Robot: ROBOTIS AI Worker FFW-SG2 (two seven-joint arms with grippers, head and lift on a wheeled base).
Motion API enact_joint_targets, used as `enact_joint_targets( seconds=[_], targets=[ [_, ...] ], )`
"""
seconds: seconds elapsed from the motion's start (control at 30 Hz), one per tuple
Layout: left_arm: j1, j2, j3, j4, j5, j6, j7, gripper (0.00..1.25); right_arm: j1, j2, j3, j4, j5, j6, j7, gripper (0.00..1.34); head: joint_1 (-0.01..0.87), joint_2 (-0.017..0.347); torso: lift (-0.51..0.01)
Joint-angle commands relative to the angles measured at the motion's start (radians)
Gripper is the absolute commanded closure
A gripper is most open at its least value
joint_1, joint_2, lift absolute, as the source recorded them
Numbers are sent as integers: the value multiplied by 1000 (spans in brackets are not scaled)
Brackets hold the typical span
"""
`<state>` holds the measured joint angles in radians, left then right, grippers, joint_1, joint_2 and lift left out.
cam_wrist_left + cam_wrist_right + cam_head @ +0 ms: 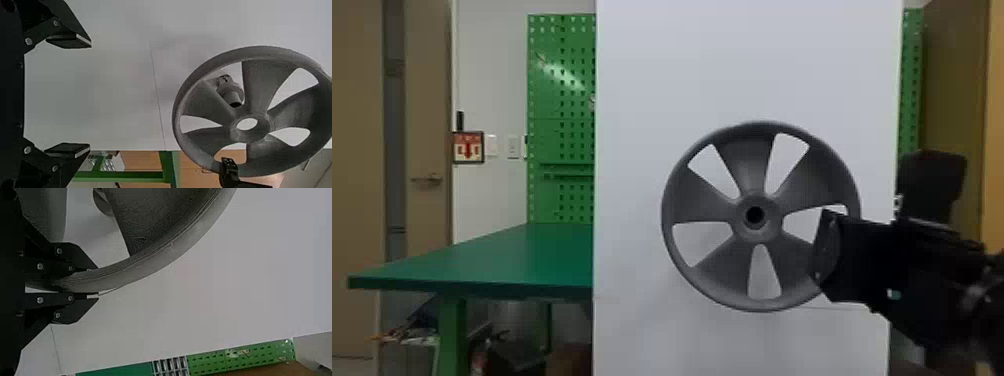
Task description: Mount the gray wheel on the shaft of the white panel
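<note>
Holding its fingers wide apart, the left gripper [91, 96] faces the white panel [642, 100]. The right gripper [826, 245] clamps the gray wheel [749, 155] by its rim, toward the panel's right edge. Dark, matte and finely ridged, the wheel has five flaring spokes, wedge-shaped openings and a round-holed hub [772, 227]. Behind, the stepped gray shaft [231, 92] juts from the panel, apart from the hub.

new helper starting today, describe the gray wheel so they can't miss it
Find the tall white panel, with a green table past its left edge. In front of the panel, held at its rim by the right gripper, is the gray wheel. Unlike the flat panel, it is round, with five broad spokes and five openings around a hub.
</note>
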<state>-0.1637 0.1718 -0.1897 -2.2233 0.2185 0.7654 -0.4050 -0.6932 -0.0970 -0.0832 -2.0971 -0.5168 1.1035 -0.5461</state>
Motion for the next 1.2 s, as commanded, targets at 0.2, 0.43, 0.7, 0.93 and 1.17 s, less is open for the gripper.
enact_joint_targets(
  seconds=[0.2, 0.43, 0.7, 0.93, 1.17],
  targets=[
    [-2, 0, -4, 1, 2, 0, 0, 334, -22, -7, -12, 39, 6, -11, 0, 1167, 38, -8, -495],
    [-2, 2, -5, 1, 4, 5, 0, 334, -37, -13, -20, 65, 6, -21, 0, 1167, 38, -8, -495],
    [-2, 3, -5, 1, 7, 6, 0, 334, -49, -23, -35, 103, -28, -24, 2, 1167, 38, -8, -495],
    [-4, 5, -5, 1, 7, 6, 0, 334, -60, -37, -35, 138, -52, -36, 5, 1167, 38, -8, -495],
    [-5, 5, -5, 1, 4, 6, 0, 334, -72, -52, -36, 177, -52, -50, 64, 1167, 38, -8, -495]
  ],
)
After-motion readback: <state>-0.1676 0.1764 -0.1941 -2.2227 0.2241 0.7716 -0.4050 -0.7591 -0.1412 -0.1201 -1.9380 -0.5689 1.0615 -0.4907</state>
